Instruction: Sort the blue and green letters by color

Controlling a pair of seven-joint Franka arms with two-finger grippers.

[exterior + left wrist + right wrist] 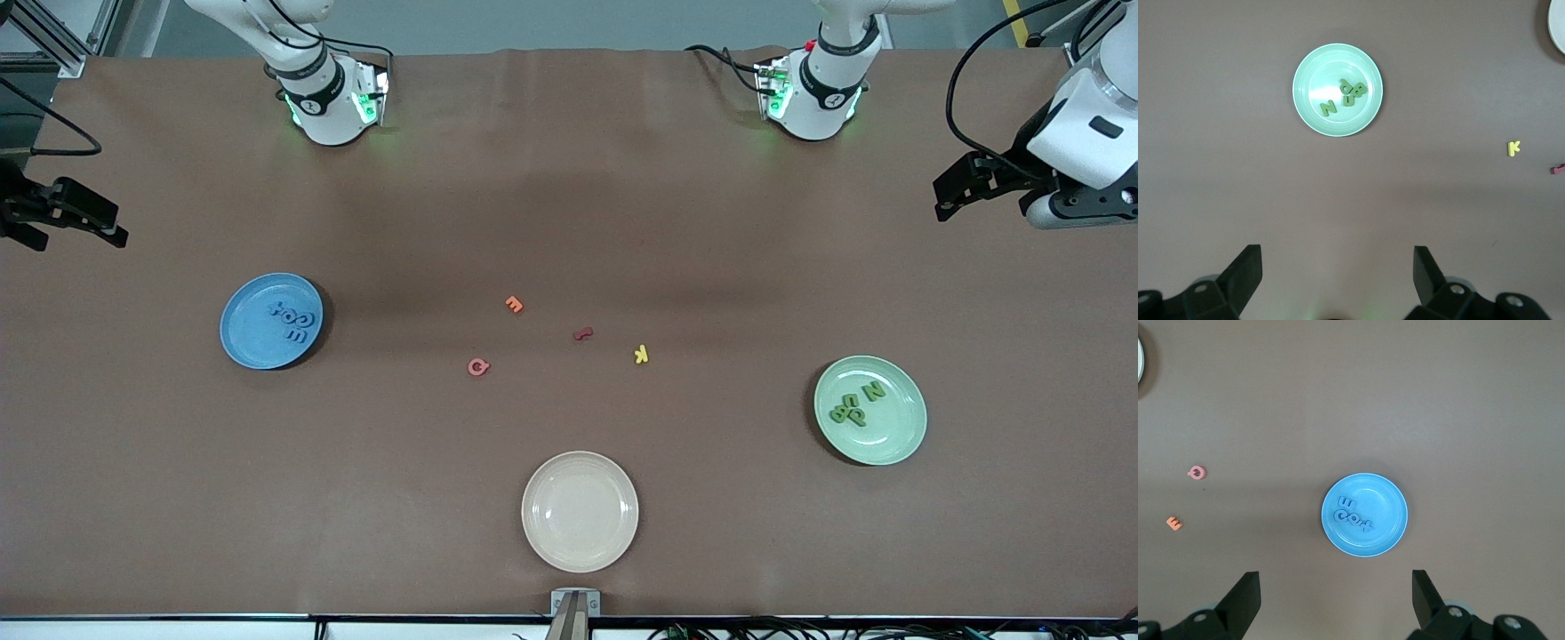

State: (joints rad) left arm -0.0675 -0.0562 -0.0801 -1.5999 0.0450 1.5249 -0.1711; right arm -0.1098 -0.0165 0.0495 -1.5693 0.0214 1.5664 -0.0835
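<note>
Several blue letters (pixel 293 323) lie together on the blue plate (pixel 249 342) toward the right arm's end of the table. Several green letters (pixel 855 404) lie on the green plate (pixel 893 436) toward the left arm's end. My left gripper (pixel 942 197) is open and empty, high over the table's edge at its own end. Its wrist view shows the left gripper (pixel 1338 267), the green plate (pixel 1318 80) and the green letters (pixel 1345 97). My right gripper (pixel 114 227) is open and empty over its end. Its wrist view shows the right gripper (pixel 1336 590), the blue plate (pixel 1385 513) and the blue letters (pixel 1353 515).
An orange E (pixel 514 304), a red letter (pixel 582 334), a yellow K (pixel 641 355) and a pink letter (pixel 478 366) lie in the middle of the table. A cream plate (pixel 580 511) with nothing on it sits nearest the front camera.
</note>
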